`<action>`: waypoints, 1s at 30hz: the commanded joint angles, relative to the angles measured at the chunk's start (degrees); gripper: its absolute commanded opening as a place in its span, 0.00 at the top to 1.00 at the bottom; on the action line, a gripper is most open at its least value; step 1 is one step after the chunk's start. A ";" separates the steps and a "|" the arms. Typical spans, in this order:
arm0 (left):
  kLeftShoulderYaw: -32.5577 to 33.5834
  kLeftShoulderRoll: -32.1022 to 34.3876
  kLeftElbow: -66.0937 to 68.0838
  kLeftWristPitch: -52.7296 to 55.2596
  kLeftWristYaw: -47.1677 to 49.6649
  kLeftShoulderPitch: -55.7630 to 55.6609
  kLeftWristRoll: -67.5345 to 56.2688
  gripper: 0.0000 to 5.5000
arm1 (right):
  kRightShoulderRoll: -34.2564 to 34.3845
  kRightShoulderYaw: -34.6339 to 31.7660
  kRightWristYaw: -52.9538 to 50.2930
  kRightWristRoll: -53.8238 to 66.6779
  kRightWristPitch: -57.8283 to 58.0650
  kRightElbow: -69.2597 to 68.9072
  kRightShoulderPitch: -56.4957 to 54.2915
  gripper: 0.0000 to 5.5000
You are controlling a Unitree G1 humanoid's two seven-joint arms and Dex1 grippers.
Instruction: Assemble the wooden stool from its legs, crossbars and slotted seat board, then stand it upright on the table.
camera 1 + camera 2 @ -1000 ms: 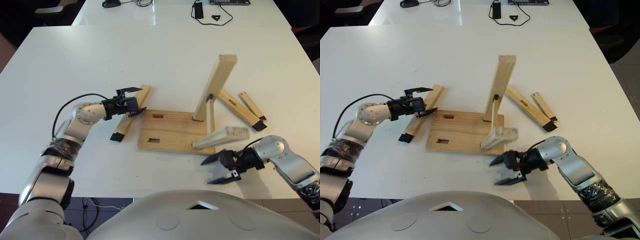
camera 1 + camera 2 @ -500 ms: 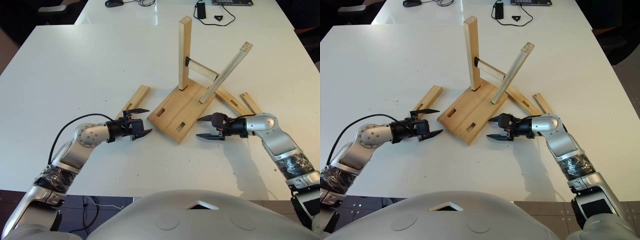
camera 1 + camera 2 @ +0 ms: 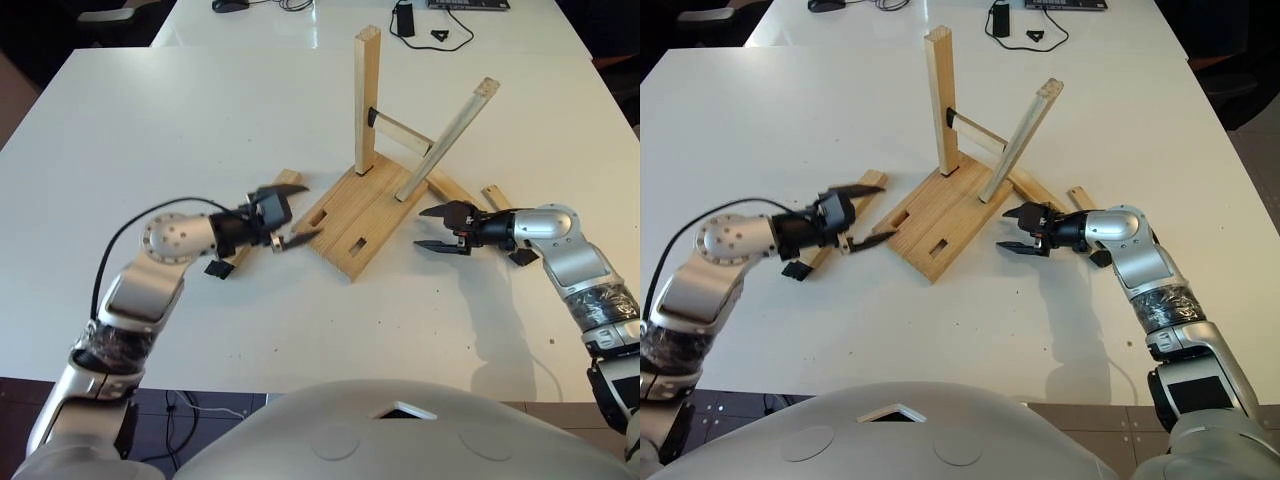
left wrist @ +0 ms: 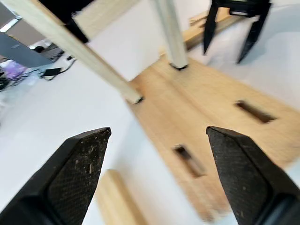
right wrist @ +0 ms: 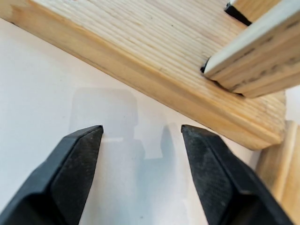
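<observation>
Seat board (image 3: 362,222) lies flat mid-frame on surface (image 3: 200,110). Upright leg (image 3: 366,100) and tilted leg (image 3: 447,140) are slotted in, crossbar (image 3: 403,132) between them. Left pincer (image 3: 315,210) is wide open at the board's left corner, above loose leg (image 3: 287,182). Right pincer (image 3: 418,228) is wide open just right of the board.

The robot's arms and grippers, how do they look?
The left arm and right arm are silver-grey shells with round joints and black tape bands. A thin black cable loops beside the left arm. The left gripper and right gripper are black, with two pointed fingers.
</observation>
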 commanded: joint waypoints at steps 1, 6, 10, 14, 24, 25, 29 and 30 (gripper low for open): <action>-3.80 -4.93 15.75 -6.37 4.56 -7.40 7.69 0.31 | 1.73 1.97 -1.40 -4.07 1.14 3.08 0.10 0.44; -8.96 -6.59 33.36 -19.64 11.88 -11.19 19.49 0.31 | 4.76 4.25 -5.89 -8.43 0.02 7.52 -2.16 0.44; -11.39 -7.53 40.07 -26.63 14.23 -11.77 23.98 0.31 | 7.22 5.29 -8.43 -10.05 -0.93 9.84 -3.25 0.44; -11.66 -6.97 35.33 -28.38 10.86 -8.25 22.09 0.31 | 9.27 6.02 -9.33 -10.65 -1.27 11.00 -5.13 0.44; -10.39 -3.17 10.49 -19.40 4.14 4.51 17.75 0.31 | 7.33 6.65 -6.02 -10.19 -0.77 4.45 -2.60 0.44; -9.48 -2.92 10.24 -18.72 4.30 4.37 17.78 0.31 | 6.45 6.53 -5.57 -10.05 -0.49 2.94 -1.74 0.44; -6.68 -1.69 8.66 -16.41 4.73 4.23 17.76 0.31 | 2.25 2.93 -4.71 -7.50 2.15 -4.06 1.57 0.44; -5.55 -1.29 7.05 -15.39 4.62 5.02 16.92 0.31 | 1.03 1.39 -4.37 -6.35 3.30 -6.15 2.37 0.44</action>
